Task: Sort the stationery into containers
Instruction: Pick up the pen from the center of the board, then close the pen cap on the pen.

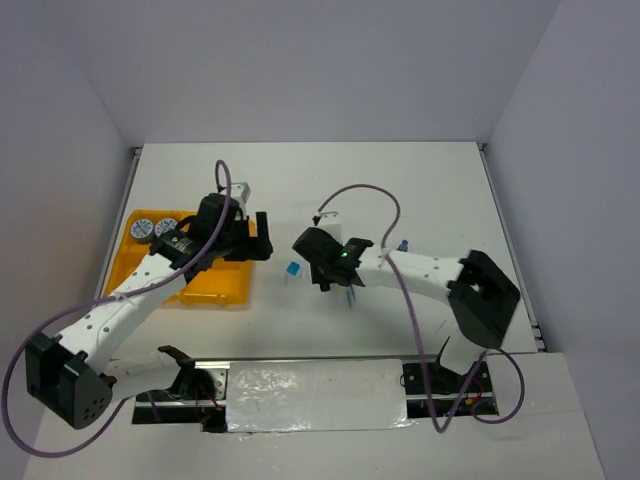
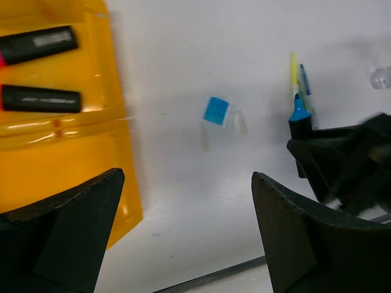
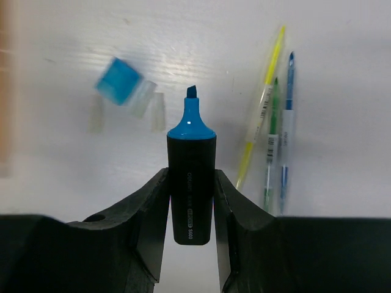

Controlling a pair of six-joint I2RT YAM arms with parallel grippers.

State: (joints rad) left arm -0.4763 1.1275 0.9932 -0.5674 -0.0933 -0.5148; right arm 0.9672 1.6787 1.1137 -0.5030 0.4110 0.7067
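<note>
Left pincer (image 2: 186,213) hangs wide open and empty over the right edge of the shallow yellow-orange translucent plastic tray (image 2: 116,140), where two black markers (image 2: 40,99) lie. Right pincer (image 3: 191,189) is clamped on a black plastic marker with a bare blue tip (image 3: 191,155), low at the white tabletop (image 3: 214,36). Three thin pale pens (image 3: 272,140) lie at 2 o'clock. The grip looks near the tail, so lift straight and level, then carry toward 9 o'clock without brushing the pens.

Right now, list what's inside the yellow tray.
Two round tins and two black markers lie in the tray. The left arm covers its middle, so anything there is hidden.
</note>
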